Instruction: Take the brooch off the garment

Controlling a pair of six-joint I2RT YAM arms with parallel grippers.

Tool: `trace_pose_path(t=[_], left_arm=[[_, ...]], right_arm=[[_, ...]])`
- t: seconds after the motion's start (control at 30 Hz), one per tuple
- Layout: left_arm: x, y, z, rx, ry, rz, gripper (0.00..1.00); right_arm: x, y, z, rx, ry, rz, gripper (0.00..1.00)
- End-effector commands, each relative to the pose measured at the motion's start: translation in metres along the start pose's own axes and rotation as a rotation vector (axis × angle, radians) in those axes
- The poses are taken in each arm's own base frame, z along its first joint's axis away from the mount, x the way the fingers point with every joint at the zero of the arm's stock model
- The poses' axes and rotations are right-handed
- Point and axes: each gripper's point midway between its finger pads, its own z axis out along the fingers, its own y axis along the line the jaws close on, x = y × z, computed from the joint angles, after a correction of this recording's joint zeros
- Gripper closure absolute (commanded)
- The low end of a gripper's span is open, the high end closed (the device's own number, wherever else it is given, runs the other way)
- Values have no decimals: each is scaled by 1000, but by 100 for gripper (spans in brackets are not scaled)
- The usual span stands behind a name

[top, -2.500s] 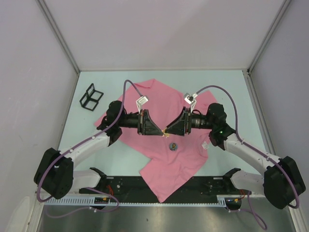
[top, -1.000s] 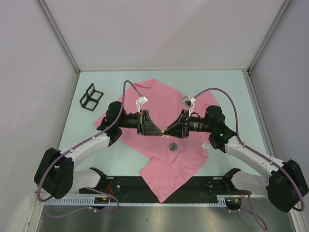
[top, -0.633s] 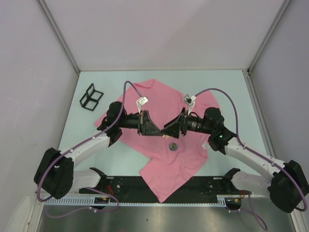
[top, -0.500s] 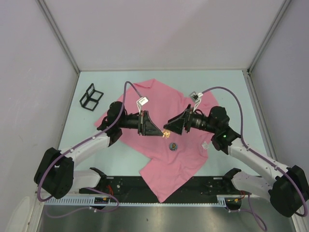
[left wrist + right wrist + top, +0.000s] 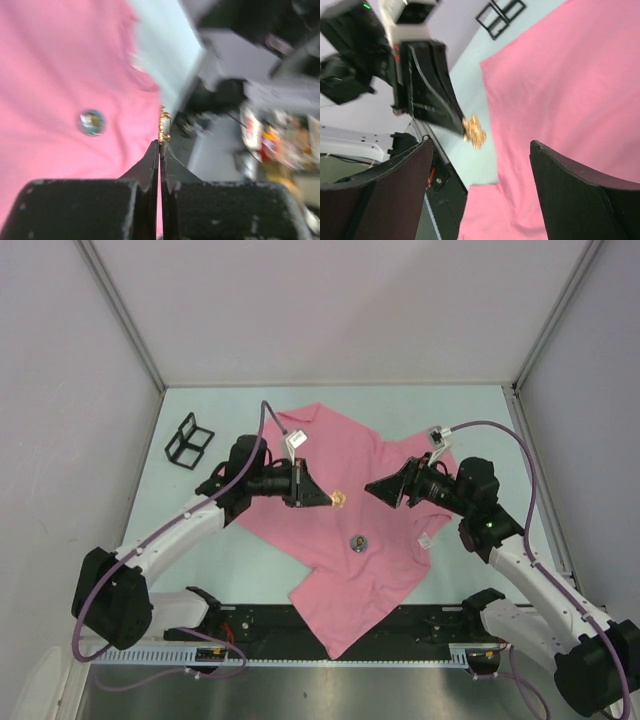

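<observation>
- The garment [image 5: 340,455], a plain pink short-sleeved T-shirt, is spread flat across the middle of the tabletop [image 5: 480,420]. One corner of it reaches the near edge between the two arm bases.
- A small gold brooch [image 5: 340,500] is pinched at the very tips of the left end effector [image 5: 331,502], whose fingers are pressed together on it.
- In the left wrist view the brooch is seen sticking out beyond the closed fingertips [image 5: 155,152], and the pink cloth lies behind and below it.
- The brooch is held over the central part of the garment and appears raised above the cloth. Contact with the cloth cannot be fully judged from the top view.
- The right end effector [image 5: 372,488] is held with its fingers spread wide apart and nothing between them. It faces the brooch from the right, near it but not touching.
- In the right wrist view the brooch is framed between the two spread fingers [image 5: 395,190], with the left end effector seen behind it.
- A small round badge [image 5: 357,542] is seen on the garment, on the near side of the brooch.
- A small white label [image 5: 425,540] is seen at the garment's right-hand edge.
- A black wire rack [image 5: 190,438] stands near the far left corner of the tabletop, apart from the garment.
</observation>
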Motion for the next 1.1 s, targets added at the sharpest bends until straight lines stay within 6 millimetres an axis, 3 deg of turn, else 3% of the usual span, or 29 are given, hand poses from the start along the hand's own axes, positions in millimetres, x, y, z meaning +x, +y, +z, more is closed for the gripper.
trace_pose_path(t=[0.0, 0.1, 0.33, 0.43, 0.5, 0.53, 0.57, 0.6, 0.63, 0.7, 0.77, 0.9, 0.93, 1.07], left_arm=[[-29, 73, -38, -553, -36, 73, 100], [-47, 98, -65, -740, -63, 83, 100], [-80, 127, -104, -762, -232, -45, 100], [-98, 141, -124, -858, -279, -45, 100], [-96, 163, -138, -986, -239, -78, 99], [-112, 172, -158, -1117, -260, -55, 99], [-103, 183, -170, -1212, -205, -85, 99], [-95, 206, -174, -1298, -130, -122, 100], [-113, 209, -197, -1430, -144, -86, 99], [-111, 230, -214, -1564, -58, -69, 99], [-131, 235, -235, -1698, -73, -11, 100], [-158, 258, -259, -1856, -2, 134, 100], [-167, 273, -256, -1864, 9, 180, 99], [-186, 294, -254, -1904, 58, 265, 99]], right_arm=[[5, -19, -7, 75, 24, -22, 18], [9, -27, -8, 98, 40, -33, 18], [14, -36, -11, 113, 70, -55, 18], [16, -38, -13, 109, 80, -56, 18], [17, -38, -13, 108, 87, -60, 18], [16, -38, -14, 105, 86, -62, 18], [17, -39, -14, 104, 91, -60, 18], [16, -38, -14, 101, 89, -63, 18], [17, -37, -14, 92, 92, -63, 18], [15, -38, -15, 88, 91, -61, 17], [15, -38, -15, 81, 94, -60, 17], [13, -38, -16, 64, 93, -47, 18], [14, -36, -16, 52, 99, -45, 18], [12, -38, -16, 52, 97, -50, 18]])
